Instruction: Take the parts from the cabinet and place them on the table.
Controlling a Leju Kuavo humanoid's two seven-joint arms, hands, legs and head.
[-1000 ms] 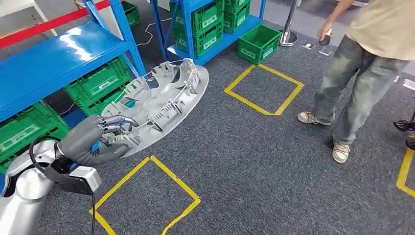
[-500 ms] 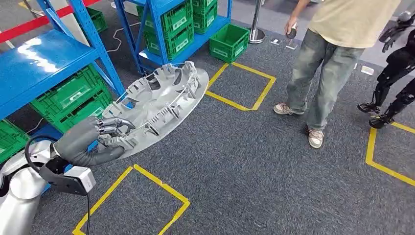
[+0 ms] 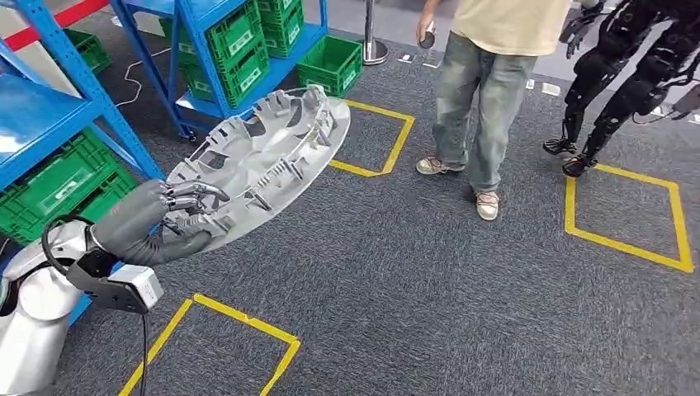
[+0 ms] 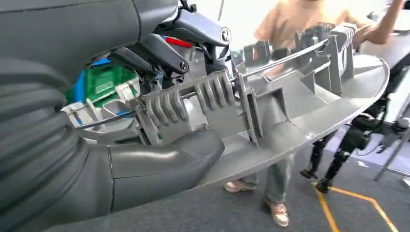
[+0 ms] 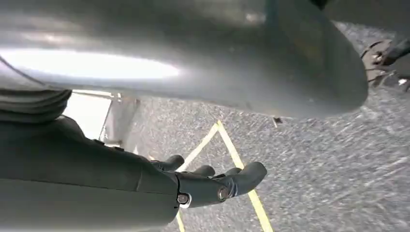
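One large round silver-grey plastic wheel cover (image 3: 264, 161), ribbed inner face up, held over carpet beside blue shelving (image 3: 49, 115). Left hand (image 3: 153, 223) fingers (image 4: 159, 41) clamped on near rim. Light, stiff, unwieldy; ribs give purchase. Right hand (image 5: 145, 188) hangs, fingers loosely curled, empty.

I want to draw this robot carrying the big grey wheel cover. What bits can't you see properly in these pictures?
- The table: none appears in the head view.
- The person: cut off by the head view's top edge.
- The wheel cover: its smooth face points down, hidden; the left hand covers the near rim.
- The right hand: its fingers look curled, with nothing in them.
- The black robot: cut off at the top edge.
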